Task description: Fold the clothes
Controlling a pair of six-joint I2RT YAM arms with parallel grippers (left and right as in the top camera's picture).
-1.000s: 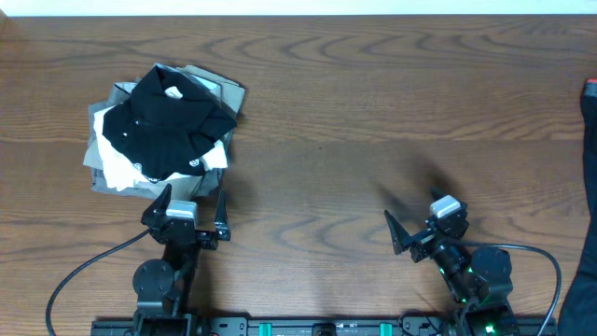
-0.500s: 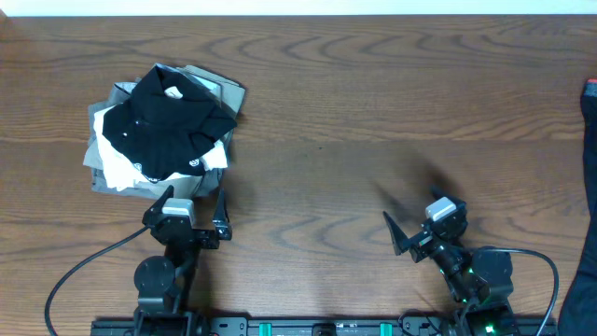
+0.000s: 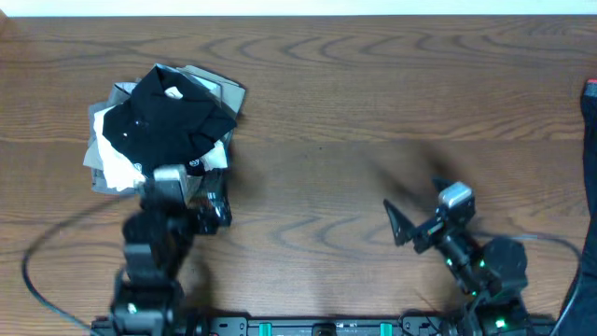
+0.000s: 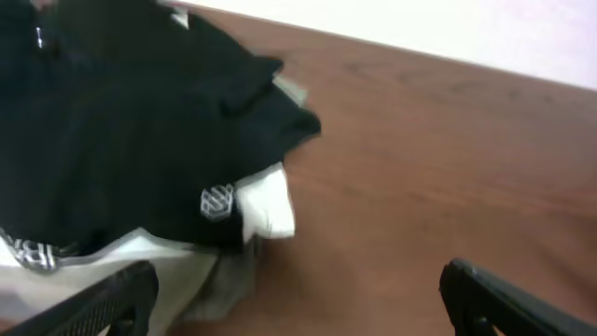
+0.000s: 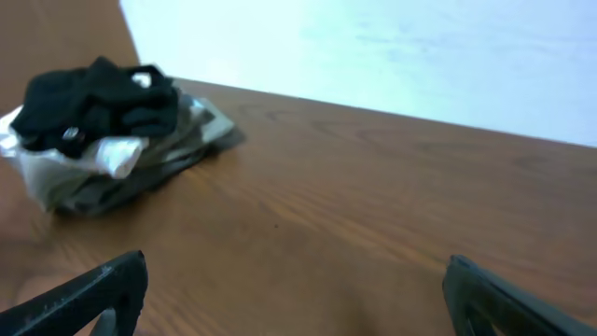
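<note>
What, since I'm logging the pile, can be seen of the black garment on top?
The black garment looks like soft matte knit, crumpled, not folded, with small white marks and a white logo at its robot-side edge. It lies atop white and grey garments, draping over them, at the wooden table's left side. Only those garments visibly touch it.

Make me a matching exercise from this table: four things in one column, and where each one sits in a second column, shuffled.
Things
1. black shirt
2. leggings
3. left gripper
4. right gripper

Places
A. open over bare wood, well away from the clothes pile
B. on top of the clothes pile
C. at the right edge of the table
D. open, right at the near edge of the clothes pile

Pairs: 1-B, 2-C, 3-D, 4-A
</note>
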